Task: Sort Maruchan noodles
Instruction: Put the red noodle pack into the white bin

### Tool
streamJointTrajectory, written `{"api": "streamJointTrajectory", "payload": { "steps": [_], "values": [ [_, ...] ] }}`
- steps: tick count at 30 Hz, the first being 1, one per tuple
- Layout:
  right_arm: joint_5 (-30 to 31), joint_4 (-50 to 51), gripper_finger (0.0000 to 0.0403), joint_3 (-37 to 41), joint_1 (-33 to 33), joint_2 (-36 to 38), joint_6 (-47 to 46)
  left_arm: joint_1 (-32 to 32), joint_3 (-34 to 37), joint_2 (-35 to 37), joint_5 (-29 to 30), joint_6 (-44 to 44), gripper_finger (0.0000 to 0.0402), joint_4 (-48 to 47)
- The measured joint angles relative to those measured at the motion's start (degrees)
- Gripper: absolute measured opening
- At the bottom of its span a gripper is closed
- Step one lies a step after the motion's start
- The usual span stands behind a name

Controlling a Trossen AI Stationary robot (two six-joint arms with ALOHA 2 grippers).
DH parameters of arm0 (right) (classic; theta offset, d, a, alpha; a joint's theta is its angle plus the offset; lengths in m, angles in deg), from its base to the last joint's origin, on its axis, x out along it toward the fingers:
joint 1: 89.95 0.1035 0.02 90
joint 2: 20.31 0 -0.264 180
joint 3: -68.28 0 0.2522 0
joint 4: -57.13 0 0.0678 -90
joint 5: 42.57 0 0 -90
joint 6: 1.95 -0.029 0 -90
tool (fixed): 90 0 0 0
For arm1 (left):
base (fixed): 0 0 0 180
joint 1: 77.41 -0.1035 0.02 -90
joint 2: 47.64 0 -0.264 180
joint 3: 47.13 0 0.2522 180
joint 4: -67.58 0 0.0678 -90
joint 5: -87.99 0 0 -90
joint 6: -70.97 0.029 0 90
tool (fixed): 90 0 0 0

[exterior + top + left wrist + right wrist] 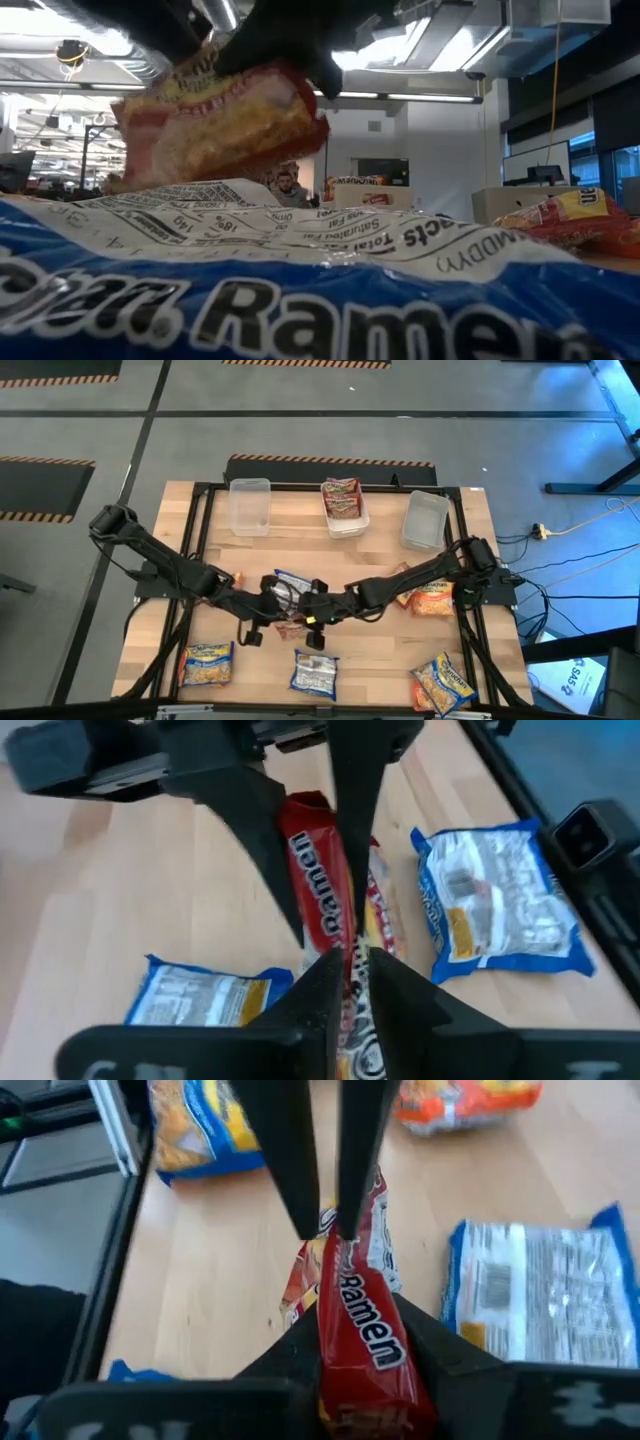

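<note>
A red Maruchan packet point(292, 626) is held by my right gripper, my left just letting go, over the table's middle; the low view shows the red packet point(222, 120) up in the air. My left gripper point(347, 982) is opening at one end and my right gripper point(360, 1342) is shut on the other, facing each other. Other packets lie flat on the table: a blue one point(291, 580) just beyond the grippers, a yellow-blue one point(207, 663) near left, a blue one point(315, 673) near middle, a yellow-blue one point(442, 682) near right, and orange ones point(430, 598) at the right. My left gripper is letting go of the red packet's flat end seam point(350, 960) between its two fingers, coming at a slant from the table's left, along the packet. The packet is lifted clear and stands on edge. My right gripper holds the packet's other end point(362, 1320) between its two fingers, across the thickness of its body, coming at a slant from the table's right. The packet reaches out past the fingertips to the left gripper's fingers point(290, 1180).
Three clear bins stand along the far edge: a left one point(250, 506), a middle one point(347, 526) with red packets in it, and a right one point(424, 520). A black frame point(196, 520) runs around the table. A blue packet point(300, 290) lies right before the low camera.
</note>
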Motion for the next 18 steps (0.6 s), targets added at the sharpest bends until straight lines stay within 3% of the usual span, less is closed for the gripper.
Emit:
{"api": "streamJointTrajectory", "payload": {
  "steps": [10,18],
  "values": [
    [-0.97,3.46,0.0058,2.39,2.21,1.82,2.20,0.07,0.91,10.61,2.53,6.26,0.0077,-9.60],
    [0.94,-3.58,0.0057,15.20,1.31,11.23,3.27,-1.76,7.20,14.57,3.79,9.29,0.0060,-2.55]
  ]
}}
